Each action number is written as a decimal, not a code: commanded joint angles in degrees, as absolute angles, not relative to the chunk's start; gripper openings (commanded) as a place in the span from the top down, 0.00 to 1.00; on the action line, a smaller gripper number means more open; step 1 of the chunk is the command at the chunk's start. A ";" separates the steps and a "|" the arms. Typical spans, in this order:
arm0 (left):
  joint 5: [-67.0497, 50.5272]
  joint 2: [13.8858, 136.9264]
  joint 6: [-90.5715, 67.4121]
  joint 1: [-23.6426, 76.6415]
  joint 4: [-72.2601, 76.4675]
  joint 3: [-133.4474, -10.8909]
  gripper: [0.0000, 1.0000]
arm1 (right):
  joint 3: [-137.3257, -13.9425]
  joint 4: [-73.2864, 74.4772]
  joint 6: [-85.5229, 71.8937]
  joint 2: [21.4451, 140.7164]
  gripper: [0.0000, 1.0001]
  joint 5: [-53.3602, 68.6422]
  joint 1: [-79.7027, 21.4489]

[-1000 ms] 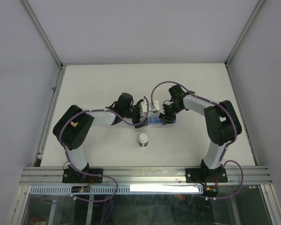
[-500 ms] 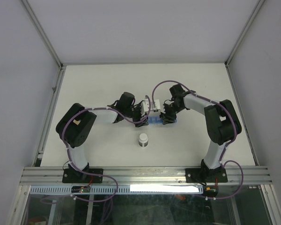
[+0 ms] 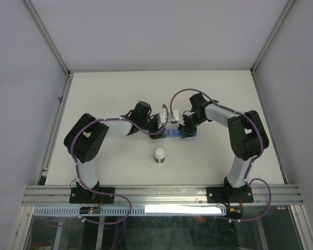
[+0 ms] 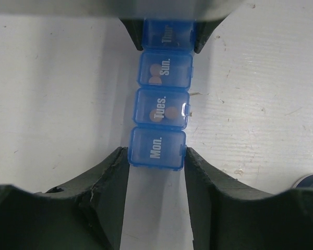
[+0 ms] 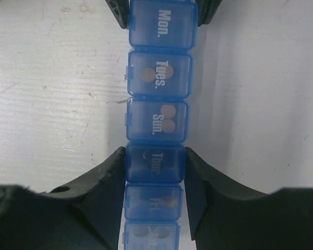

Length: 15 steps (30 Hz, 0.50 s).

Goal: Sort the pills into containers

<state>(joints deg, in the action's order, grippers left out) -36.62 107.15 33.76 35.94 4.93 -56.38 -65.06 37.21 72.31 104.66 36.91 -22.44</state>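
Left gripper (image 4: pixel 156 152) pinched on the Mon. end cell of the organiser strip (image 4: pixel 165 70). Right gripper (image 5: pixel 155 156) clamped on its Thur. cell. Between the two grips: pills (image 4: pixel 171 112) under the Tues. and Sun. lids. White-capped vial (image 3: pixel 159 154) well apart from both.

pill-organiser strip (image 4: pixel 160 88) flat on the table (image 3: pixel 120 88), Mon. end between the fingers of the left gripper (image 4: pixel 156 153), Thur. compartment between those of the right gripper (image 5: pixel 155 156), pills (image 4: pixel 171 112) inside Tues. and Sun. between both grippers, vial (image 3: pixel 159 154) nearer the bases
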 commanded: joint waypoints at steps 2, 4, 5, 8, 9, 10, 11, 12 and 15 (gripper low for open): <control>-37.97 107.81 32.16 37.35 6.20 -59.46 0.62 | -66.39 37.64 72.23 105.91 0.74 36.20 -24.22; -37.96 107.57 31.77 37.35 6.25 -59.17 0.64 | -65.92 37.11 72.45 105.91 0.74 35.71 -24.18; -38.00 107.35 31.50 37.31 6.25 -59.07 0.66 | -65.65 36.80 72.62 105.83 0.74 35.39 -24.24; -38.26 106.92 30.41 37.27 6.26 -58.68 0.67 | -64.62 35.61 72.98 105.50 0.75 34.49 -24.17; -38.43 106.76 30.03 37.24 6.24 -58.61 0.68 | -64.34 35.25 73.14 105.41 0.75 34.31 -24.17; -38.60 106.61 29.60 37.16 6.28 -58.51 0.68 | -64.14 35.12 73.21 105.38 0.76 34.14 -24.19; -39.05 106.40 29.06 37.06 6.43 -58.34 0.68 | -63.95 34.95 73.43 105.30 0.76 34.03 -24.18; -39.41 106.29 28.49 36.96 6.56 -58.24 0.68 | -63.72 34.70 73.54 105.29 0.76 33.83 -24.18; -41.08 106.00 26.29 36.29 6.91 -58.36 0.68 | -63.06 34.07 73.91 105.21 0.76 33.11 -24.33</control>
